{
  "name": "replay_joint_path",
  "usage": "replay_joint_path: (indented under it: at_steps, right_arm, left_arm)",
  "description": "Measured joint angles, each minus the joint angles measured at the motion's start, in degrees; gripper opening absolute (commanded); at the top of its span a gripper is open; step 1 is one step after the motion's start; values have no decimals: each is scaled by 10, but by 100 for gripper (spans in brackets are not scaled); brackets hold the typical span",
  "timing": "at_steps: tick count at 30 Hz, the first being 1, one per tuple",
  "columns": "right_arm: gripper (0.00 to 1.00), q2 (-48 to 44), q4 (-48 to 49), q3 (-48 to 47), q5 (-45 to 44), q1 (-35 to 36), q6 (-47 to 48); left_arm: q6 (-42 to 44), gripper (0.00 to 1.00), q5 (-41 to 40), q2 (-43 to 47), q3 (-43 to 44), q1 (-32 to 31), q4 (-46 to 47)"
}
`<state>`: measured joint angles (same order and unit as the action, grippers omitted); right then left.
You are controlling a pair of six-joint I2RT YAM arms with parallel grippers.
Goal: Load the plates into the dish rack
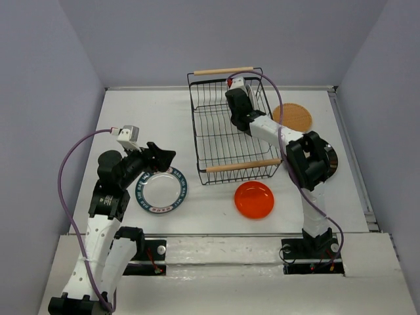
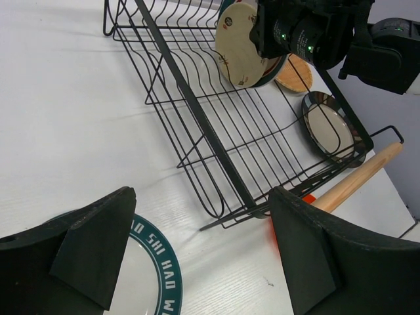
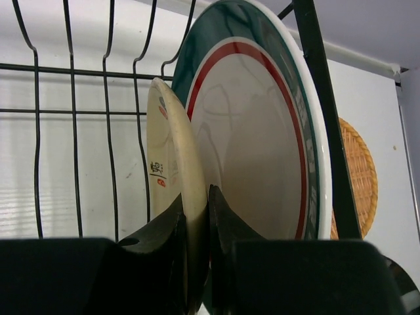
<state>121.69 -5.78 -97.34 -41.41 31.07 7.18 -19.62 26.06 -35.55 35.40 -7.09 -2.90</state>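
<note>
The black wire dish rack (image 1: 216, 134) stands mid-table. At its far end my right gripper (image 3: 197, 203) is shut on the edge of a beige plate (image 3: 172, 151), which stands upright against a green-rimmed plate (image 3: 262, 131) in the rack. The top view shows this gripper (image 1: 240, 90) at the rack's far end. My left gripper (image 2: 203, 216) hangs open and holds nothing, high up near another green-rimmed plate (image 1: 163, 191) that lies flat on the table left of the rack. An orange-red plate (image 1: 254, 200) lies in front of the rack.
A tan woven plate (image 1: 293, 117) lies to the right of the rack. A black-rimmed plate (image 2: 326, 128) sits by the rack's right side, under the right arm's elbow. The rack's wooden handles (image 1: 243, 165) run along its near and far ends. Walls enclose the table.
</note>
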Motion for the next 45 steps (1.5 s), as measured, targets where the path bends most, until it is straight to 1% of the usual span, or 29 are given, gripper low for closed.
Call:
replay_joint_path:
  at_steps: [1, 2, 4, 6, 8, 9, 12, 16, 22, 25, 27, 30, 35, 37, 39, 40, 42, 44, 45]
  right_arm:
    - [24, 1, 0, 1, 1, 0, -3]
    - [39, 2, 1, 2, 1, 0, -9]
    - [51, 3, 1, 6, 1, 0, -23]
    - [59, 3, 1, 7, 2, 0, -29]
    - [63, 3, 2, 7, 3, 0, -36]
    - [63, 3, 2, 7, 6, 0, -40]
    - [64, -1, -3, 7, 17, 0, -49]
    - [66, -26, -18, 10, 38, 0, -60]
    - [76, -137, -30, 41, 99, 0, -97]
    - [78, -206, -28, 53, 148, 0, -122]
    - [79, -254, -28, 71, 182, 0, -137]
    - [79, -322, -26, 109, 224, 0, -160]
    - [79, -418, -27, 185, 274, 0, -185]
    - [79, -448, -28, 212, 285, 0, -193]
    - [79, -471, -27, 234, 293, 0, -198]
    - [79, -481, -27, 244, 297, 0, -201]
    - [79, -496, -26, 259, 303, 0, -207]
    - [79, -506, -25, 274, 308, 0, -212]
    - [79, -511, -22, 285, 312, 0, -217]
  left_arm:
    - [0, 92, 0, 0, 0, 0, 0]
    - [0, 91, 0, 0, 0, 0, 0]
    - [0, 90, 0, 0, 0, 0, 0]
    - [-1, 89, 0, 0, 0, 0, 0]
    - [-2, 88, 0, 0, 0, 0, 0]
    - [-2, 84, 1, 0, 0, 0, 0]
    - [-5, 80, 8, 0, 0, 0, 1]
    - [-21, 76, 25, 15, -14, -1, 5]
    - [-78, 73, 56, 67, -65, -21, 4]
    - [-107, 73, 56, 88, -82, -56, 5]
    - [-126, 72, 51, 94, -94, -90, 6]
    - [-158, 71, 19, 101, -116, -157, 8]
    - [-213, 71, -74, 103, -164, -300, 16]
    - [-235, 70, -123, 101, -182, -374, 20]
    - [-252, 70, -159, 92, -191, -414, 28]
    - [-264, 70, -200, 81, -197, -456, 42]
    - [-284, 70, -254, 48, -203, -506, 74]
    - [-301, 70, -305, -2, -207, -558, 111]
    - [-311, 70, -338, -43, -205, -587, 136]
